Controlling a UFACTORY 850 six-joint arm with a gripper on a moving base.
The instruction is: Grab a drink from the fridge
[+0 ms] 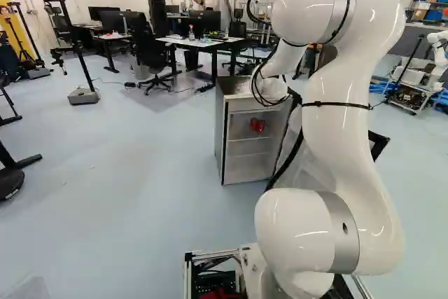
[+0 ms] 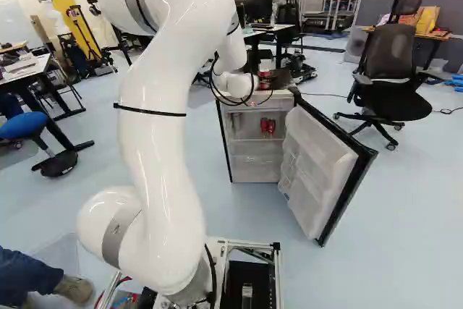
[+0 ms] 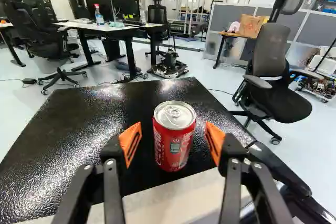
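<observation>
Gripper (image 3: 172, 134) spread wide, holding nothing, I have its pads (image 3: 131, 139) flanking the red can (image 3: 174, 148), presumably to close evenly. It stands upright by the fridge top's (image 3: 79, 129) front edge, probably for easy reach; beyond is a chair (image 3: 271, 51).

white print (image 3: 158, 144) on red can (image 3: 175, 137), wording unclear
</observation>
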